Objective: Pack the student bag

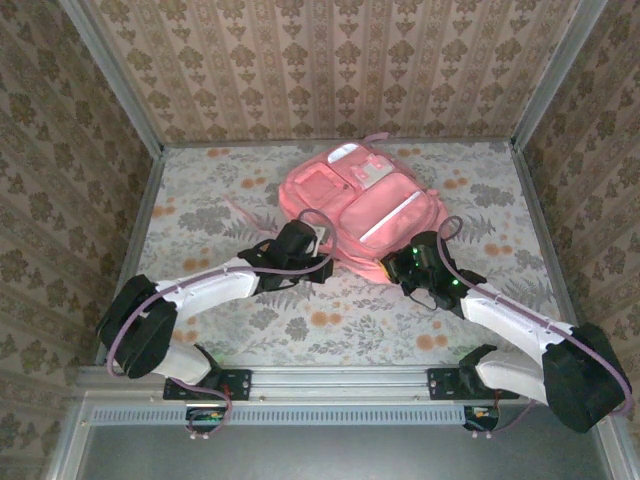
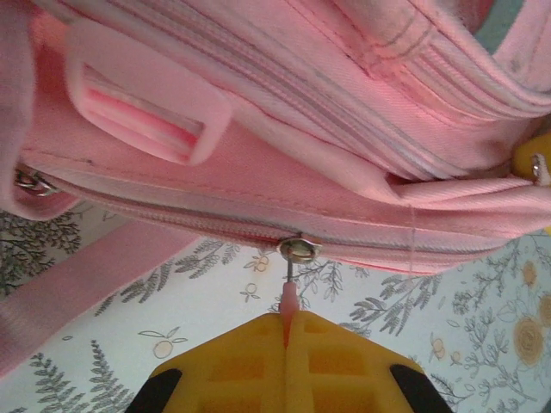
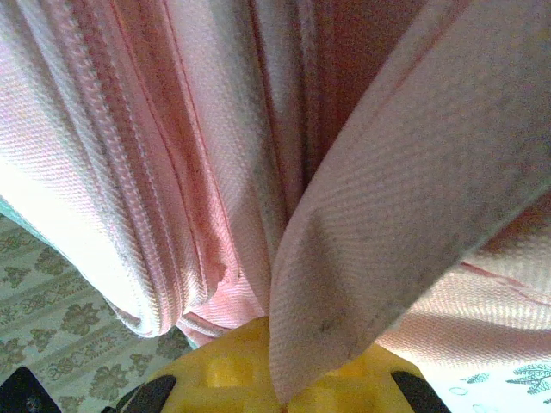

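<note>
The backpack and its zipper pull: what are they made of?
The student bag looks like woven pink fabric, matte; the weave's fine grain shows. The zipper slider looks like shiny metal, glinting silver. Its pink zipper pull seems to be rubber or soft plastic, smooth and dull.

The student bag (image 1: pixel 355 200) is pink all over, with a pale shiny stripe (image 1: pixel 393 216) and a grey-white patch (image 1: pixel 372 172). Its zip pull (image 2: pixel 288 303) is pink too, on a silver ring (image 2: pixel 299 249). The cloth band (image 3: pixel 387 215) is pink with tiny woven dots. The left claw (image 2: pixel 288 344) and the right claw (image 3: pixel 280 391) are yellow. The surface (image 1: pixel 300 320) is pale with grey-green leaves and orange flowers. The walls (image 1: pixel 330 60) are tan with brown leafy shapes in rows. The left arm (image 1: pixel 205 290) and right arm (image 1: pixel 500 315) are white and black.
</note>
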Controlling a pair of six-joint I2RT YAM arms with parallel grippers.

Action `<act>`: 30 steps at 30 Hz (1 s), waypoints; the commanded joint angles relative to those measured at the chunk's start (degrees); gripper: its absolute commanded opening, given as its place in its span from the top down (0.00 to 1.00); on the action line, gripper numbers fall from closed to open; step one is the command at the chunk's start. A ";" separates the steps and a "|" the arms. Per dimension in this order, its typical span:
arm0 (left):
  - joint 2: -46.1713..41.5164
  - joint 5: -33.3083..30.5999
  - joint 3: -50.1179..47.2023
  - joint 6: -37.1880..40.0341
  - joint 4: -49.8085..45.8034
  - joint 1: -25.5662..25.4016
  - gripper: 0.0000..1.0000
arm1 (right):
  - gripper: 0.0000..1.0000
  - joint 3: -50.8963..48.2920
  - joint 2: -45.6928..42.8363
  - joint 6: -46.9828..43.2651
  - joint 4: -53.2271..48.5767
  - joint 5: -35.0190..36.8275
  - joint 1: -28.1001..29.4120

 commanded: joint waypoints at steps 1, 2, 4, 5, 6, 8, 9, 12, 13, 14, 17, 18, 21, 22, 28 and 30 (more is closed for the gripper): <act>-0.59 -4.03 -0.78 -0.59 -3.31 1.21 1.00 | 1.00 -0.31 0.02 -1.10 2.40 1.82 -0.31; -0.46 -4.77 -0.52 -0.53 -3.89 1.21 1.00 | 1.00 -0.22 0.21 -0.99 2.45 1.91 -0.04; -0.15 -6.49 -0.10 -0.41 -5.05 1.22 1.00 | 1.00 0.02 0.63 -0.64 2.55 2.60 1.14; 0.03 -6.90 0.00 -0.34 -5.31 1.21 1.00 | 1.00 0.20 0.87 -0.46 2.67 3.03 1.67; 0.23 -7.18 0.02 -0.18 -5.41 1.19 1.00 | 1.00 0.46 1.25 -0.29 2.77 3.24 2.21; 0.66 -8.26 0.35 0.08 -6.06 1.04 1.00 | 1.00 1.01 2.03 -0.02 3.23 3.39 3.00; 0.85 -8.89 0.46 0.08 -6.43 0.96 1.00 | 1.00 1.37 2.34 0.06 3.34 3.55 3.32; 1.46 -11.11 0.96 0.06 -7.72 0.95 1.00 | 1.00 2.24 3.30 0.14 3.38 4.19 4.51; 1.79 -12.20 1.28 -0.04 -8.48 0.87 1.00 | 1.00 2.56 3.62 0.32 3.44 4.28 4.86; 2.21 -13.47 1.67 -0.14 -9.22 0.86 1.00 | 1.00 2.68 3.97 0.42 3.69 4.42 5.22; 3.63 -16.41 2.97 -1.07 -11.21 0.82 1.00 | 1.00 3.18 4.60 0.85 3.64 5.17 6.09; 4.23 -17.00 3.48 -1.50 -11.68 0.72 1.00 | 1.00 3.35 4.76 0.86 3.73 5.45 6.45; 5.54 -19.85 4.52 -3.06 -13.15 0.22 1.00 | 1.00 3.66 5.38 1.19 3.88 5.71 7.15; 5.55 -20.73 4.52 -3.61 -13.23 0.11 1.00 | 1.00 3.66 5.55 1.29 3.99 5.83 7.36; 5.69 -25.86 4.83 -6.36 -14.53 0.70 1.00 | 1.00 3.66 6.02 1.83 3.92 6.50 8.68; 5.95 -25.78 4.76 -6.77 -14.34 1.34 1.00 | 1.00 3.66 6.02 1.83 3.93 6.53 8.87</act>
